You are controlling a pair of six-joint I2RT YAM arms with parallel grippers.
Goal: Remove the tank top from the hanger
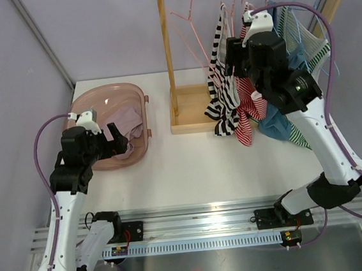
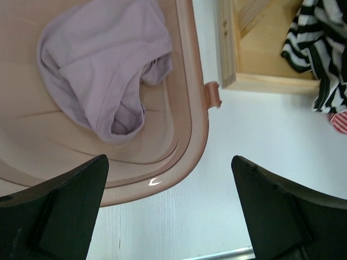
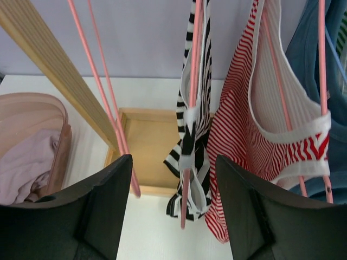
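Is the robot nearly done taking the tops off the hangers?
Not nearly. Done: one lilac top lies in the pink basket, and one pink hanger is bare. In hand: the right gripper, fingers open, sits around the black-and-white striped top, not gripping yet. Left: that top, plus the red striped top and blue tops hanging beside it.

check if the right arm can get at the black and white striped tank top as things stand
Probably yes: the right end effector is open right at the black and white striped tank top, with nothing between them. The red striped top hangs close beside it and might get caught too.
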